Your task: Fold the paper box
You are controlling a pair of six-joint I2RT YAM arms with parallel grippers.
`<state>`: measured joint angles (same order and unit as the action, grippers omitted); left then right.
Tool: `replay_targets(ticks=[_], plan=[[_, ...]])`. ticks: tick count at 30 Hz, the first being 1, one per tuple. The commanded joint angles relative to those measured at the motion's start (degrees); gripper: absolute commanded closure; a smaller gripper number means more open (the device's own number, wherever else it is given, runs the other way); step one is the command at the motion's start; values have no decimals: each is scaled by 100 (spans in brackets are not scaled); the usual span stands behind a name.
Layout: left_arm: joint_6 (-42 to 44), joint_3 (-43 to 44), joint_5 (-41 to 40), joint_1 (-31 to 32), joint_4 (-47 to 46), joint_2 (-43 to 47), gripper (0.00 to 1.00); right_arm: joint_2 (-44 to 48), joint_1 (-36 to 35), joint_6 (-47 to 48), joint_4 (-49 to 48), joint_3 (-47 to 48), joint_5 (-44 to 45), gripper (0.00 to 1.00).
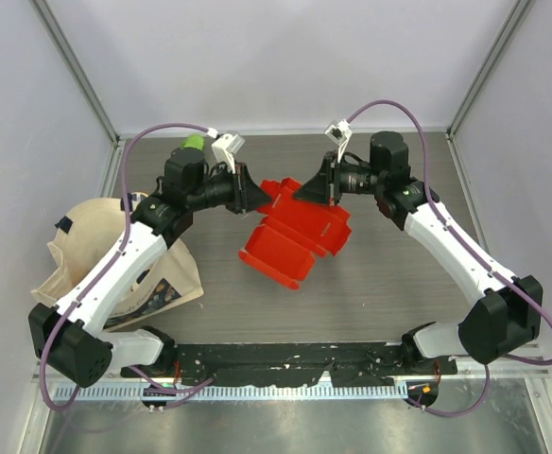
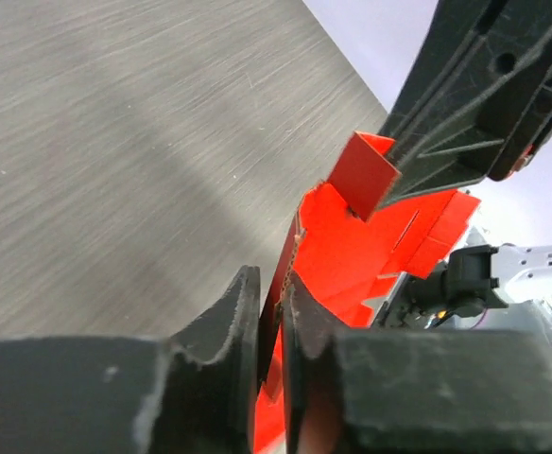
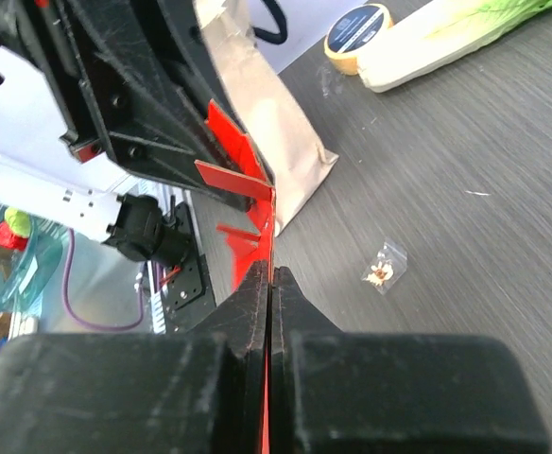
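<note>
At the 9 o'clock side of the grey worktop (image 1: 380,293) lies a beige tote bag (image 1: 82,251), slumped, with the left arm reaching over its right edge toward 1 o'clock. The left pincer (image 1: 260,196) points toward 3 o'clock and meets the paper box (image 1: 295,236) at the box's 11 o'clock corner, where a red flap sticks up. In the left wrist view the left pincer (image 2: 271,307) stands narrow, its two dark fingers close together with the thin edge of the red card running down the slot between them, so the card is caught there. From that slot the paper box (image 2: 370,246) spreads away toward 1 o'clock, and a small creased flap at its far end sits against the other arm's black pincer. In the top view the box sits near the middle of the worktop as a bright red, partly folded piece. Its bulky lower part hangs toward 7 o'clock and its upper flaps rise between the two pincers. The right pincer (image 1: 309,192) comes in from 3 o'clock and bites the box at about its 12 o'clock edge, just beside the left one. In the right wrist view the right pincer (image 3: 271,284) is pressed fully together on a sliver of the paper box (image 3: 243,175), which continues toward 12 o'clock. A small clear bag (image 3: 387,265) lies on the worktop at the pincer's 3 o'clock, apart from it.
</note>
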<state>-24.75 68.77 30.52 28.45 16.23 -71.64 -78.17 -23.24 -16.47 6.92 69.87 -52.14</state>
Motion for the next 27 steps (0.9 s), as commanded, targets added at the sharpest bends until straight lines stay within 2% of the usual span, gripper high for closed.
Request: replay_targets(ticks=[1,3,4,5,7,8,9,12,16,19,27], plan=[[137,145,-397,12,-67,-8,94,-23,-110,100,134,291,423,98],[233,5,-459,12,-155,36,100,-40,-215,214,598,448,958,89],[269,-126,-477,20,-242,44,100,-32,-233,249,774,510,1238,76],[304,-206,-495,12,-278,88,100,-23,-233,189,1107,615,1711,67],[462,-494,-451,12,-435,246,100,-84,-146,40,1547,826,2119,47],[550,-627,-355,20,-549,325,100,-206,-58,-83,1871,1001,2164,45],[698,-759,-171,12,-672,491,100,-251,212,-198,1918,1029,1781,43],[919,-1137,172,12,-849,825,100,-278,618,-768,1498,679,692,39],[1113,-1436,270,12,-876,1221,100,-128,1233,-1157,1119,204,687,37],[1122,-1551,637,3,-946,1397,100,-224,1279,-1139,979,45,609,37],[1394,-1218,1509,-59,-517,1363,100,-269,1147,-2193,-1657,-895,-867,35]])
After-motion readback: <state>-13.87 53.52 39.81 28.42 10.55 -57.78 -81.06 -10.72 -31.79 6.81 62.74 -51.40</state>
